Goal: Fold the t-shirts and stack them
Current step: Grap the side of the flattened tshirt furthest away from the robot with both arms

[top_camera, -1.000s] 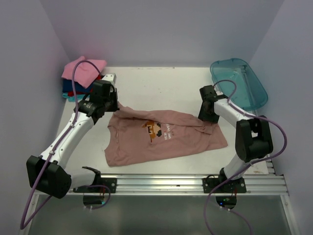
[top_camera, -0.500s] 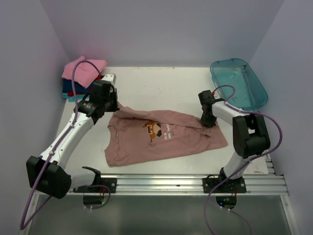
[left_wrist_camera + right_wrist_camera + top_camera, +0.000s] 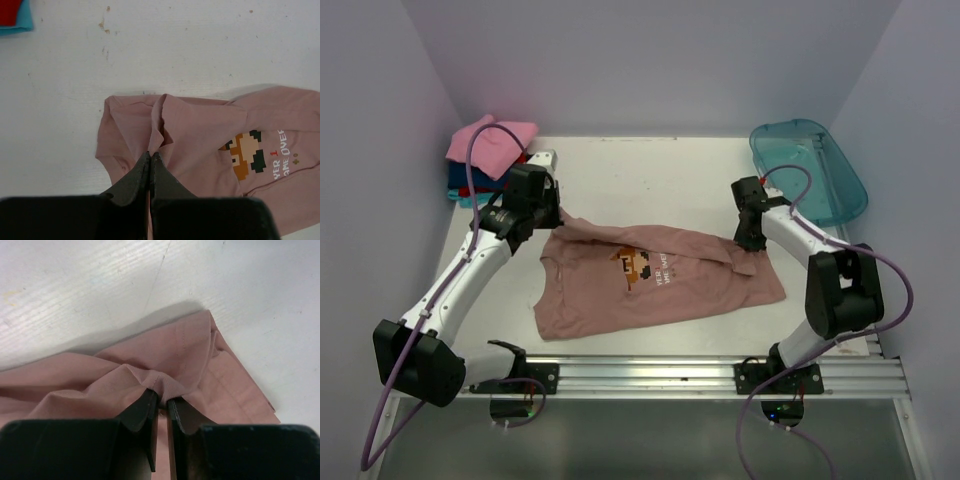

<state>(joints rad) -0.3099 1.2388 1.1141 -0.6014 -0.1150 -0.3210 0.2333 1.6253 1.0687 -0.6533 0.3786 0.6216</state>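
1. The tee (image 3: 650, 285) lies spread mid-table, print up, with its near hem free.
2. At its far left end, the left gripper (image 3: 150, 156) stays clamped on a pinch of cloth, jaws all but touching.
3. At its far right end, the right gripper (image 3: 162, 399) has just narrowed from wide onto a ridge of fabric. Both ends now look held, so a lift-and-fold can likely begin.
4. Beyond, the stack (image 3: 488, 148) waits far left, well apart from the tee.

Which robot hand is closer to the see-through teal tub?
Right. The right gripper pinches the pink-brown shirt close to the tub; the left gripper is across the table, by the folded stack.
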